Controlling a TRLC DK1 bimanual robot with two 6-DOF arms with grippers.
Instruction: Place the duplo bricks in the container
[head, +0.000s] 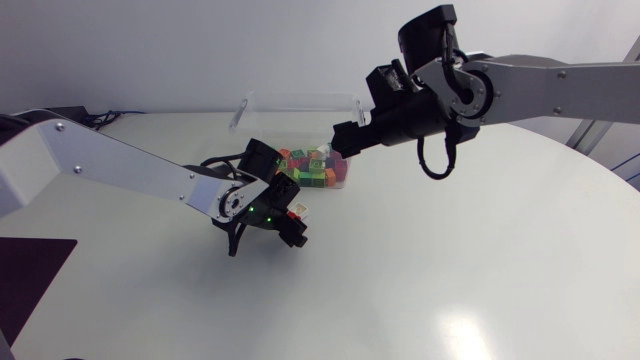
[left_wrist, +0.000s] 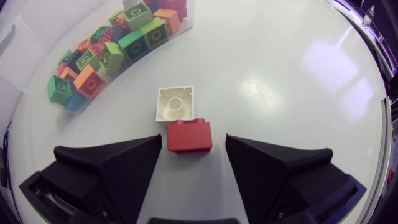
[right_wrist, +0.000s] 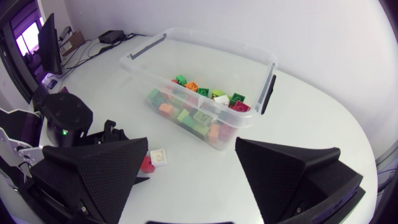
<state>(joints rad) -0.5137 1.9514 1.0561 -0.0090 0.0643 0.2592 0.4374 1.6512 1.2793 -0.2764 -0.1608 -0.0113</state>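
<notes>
Left gripper (left_wrist: 194, 144) sits low over the table with its two black fingers apart. A brick lies between them: one fingertip is right at the brick's side, and the other has a clear gap. Right gripper (right_wrist: 191, 148) hangs higher up, close by the container's end, with its fingers spread wide and nothing between them.

From where I stand, the white round table (head: 450, 260) is mostly bare. Behind and to the outer side of the right gripper it runs open to its curved edge, which is well apart from both grippers. Bare surface also surrounds the left gripper on every side except the container's.

The clear plastic rectangular container (right_wrist: 217, 45) stands ahead of the right gripper. For the left gripper it lies ahead and off to one side, with its long wall near but not touching anything on the table. Inside is a heap of green, orange, red and blue bricks (right_wrist: 199, 111), lying below the rim.

The red duplo brick (left_wrist: 189, 135) is the one between the left gripper's fingers. It rests flat on the table, outside the container. Just ahead of it, touching its far side, is a white duplo brick (left_wrist: 175, 104), turned over so its hollow underside faces up. There is open table between that brick and the container wall.
</notes>
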